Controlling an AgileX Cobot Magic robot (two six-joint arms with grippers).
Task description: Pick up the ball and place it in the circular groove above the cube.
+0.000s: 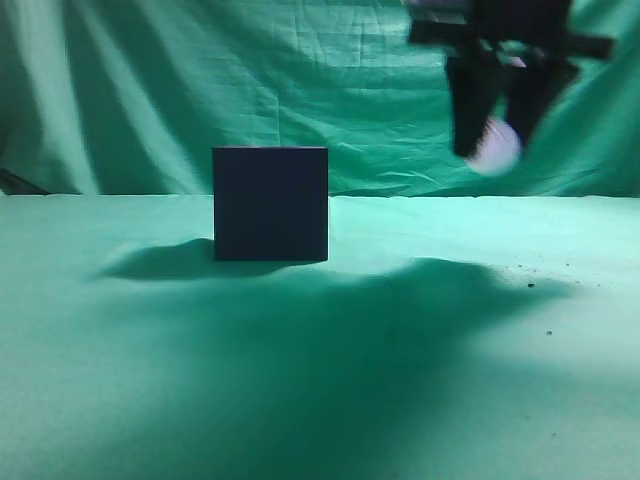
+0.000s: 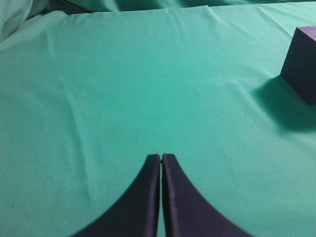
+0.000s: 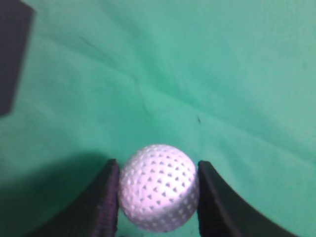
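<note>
One white dimpled ball (image 3: 159, 187) clamped between right gripper (image 3: 158, 192) fingers; left gripper (image 2: 161, 163) jaws closed, empty; dark matte cube (image 1: 270, 203) on green cloth (image 1: 450, 380).

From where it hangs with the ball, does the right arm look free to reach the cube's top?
Probably yes. The right gripper holds the ball in the air, about level with the top of the cube and off to its right, and nothing shows between them.

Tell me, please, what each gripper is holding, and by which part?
The right gripper holds the ball, clamped across its two opposite sides and lifted off the cloth. The left gripper is shut on nothing.
</note>
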